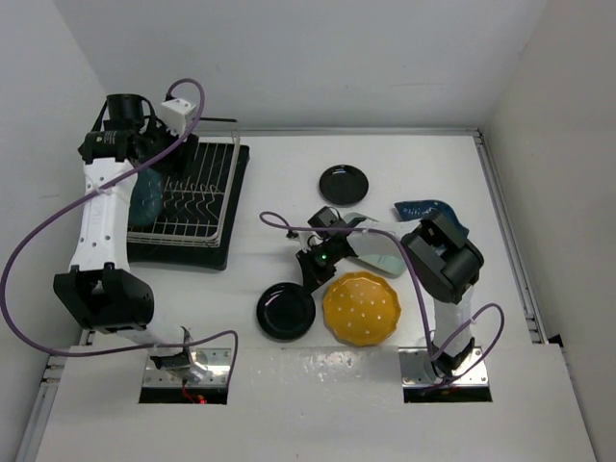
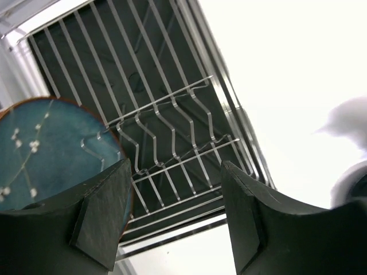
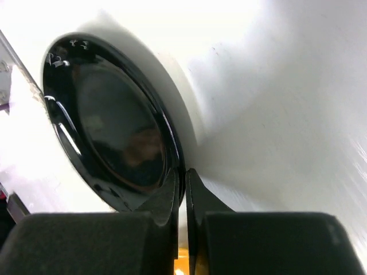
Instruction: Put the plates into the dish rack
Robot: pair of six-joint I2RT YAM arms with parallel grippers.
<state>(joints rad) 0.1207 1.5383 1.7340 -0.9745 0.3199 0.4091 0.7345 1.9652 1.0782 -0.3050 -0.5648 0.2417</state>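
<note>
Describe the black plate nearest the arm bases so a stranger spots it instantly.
On the table, look right of the dish rack, near the front edge. The black plate lies left of the yellow plate, larger than the small black plate farther back.

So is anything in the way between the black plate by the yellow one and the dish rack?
Nothing sits on the table between the black plate and the dish rack. The left gripper hovers open over the rack, though, and a blue plate already stands in its left side.

Black plate (image 3: pixel 114 126) at end effector (image 3: pixel 183 184) tips
</note>
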